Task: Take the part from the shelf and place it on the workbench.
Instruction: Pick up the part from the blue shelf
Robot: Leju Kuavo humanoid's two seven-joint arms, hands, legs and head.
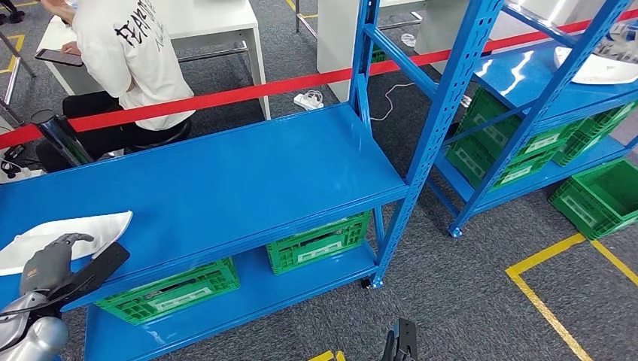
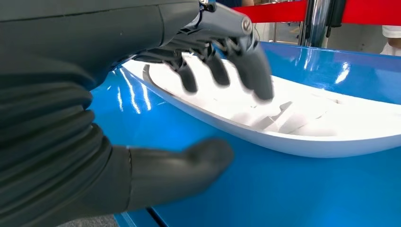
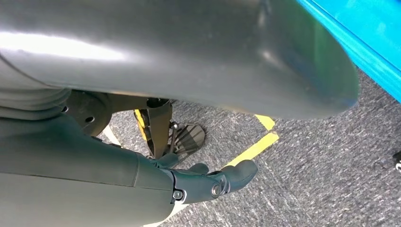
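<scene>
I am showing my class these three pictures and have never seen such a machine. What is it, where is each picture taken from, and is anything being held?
It is a two-armed humanoid robot. The wide picture comes from its head, looking down on a blue shelf. The other two come from cameras at its wrists. A white curved part lies on the shelf, and the left hand is open around its edge, not gripping it. The right hand hangs over grey carpet, holding nothing. Green crates sit on the lower shelf.
</scene>
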